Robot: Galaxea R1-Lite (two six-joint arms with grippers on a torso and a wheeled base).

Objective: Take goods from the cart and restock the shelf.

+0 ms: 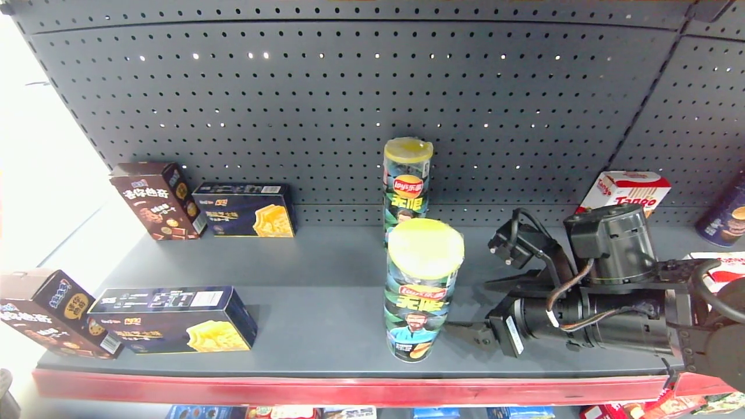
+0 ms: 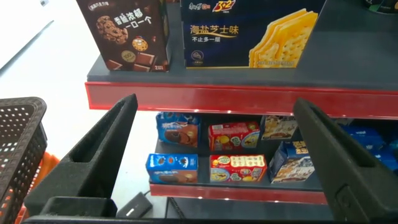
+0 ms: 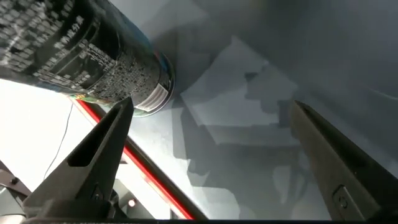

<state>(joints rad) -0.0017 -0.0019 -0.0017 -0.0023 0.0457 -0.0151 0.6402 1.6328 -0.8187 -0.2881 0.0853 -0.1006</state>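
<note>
My right arm [image 1: 611,326] is black, made of round, drum-like housings. A brown cable [image 1: 569,286] with white tape loops over the wrist, near a white label [image 1: 515,334]. The fingers [image 2: 102,140] of my left gripper [image 2: 216,101] are black, long and wedge-shaped.

- Shelf [image 1: 326,279]: I read it as matt grey painted metal; back panel [image 1: 349,99] perforated.
- Front chip can [image 1: 418,308]: glossy printed wrap; lid [image 1: 425,247] smooth yellow plastic.
- Blue cracker box [image 1: 174,319]: glossy cardboard, I'd say.
</note>
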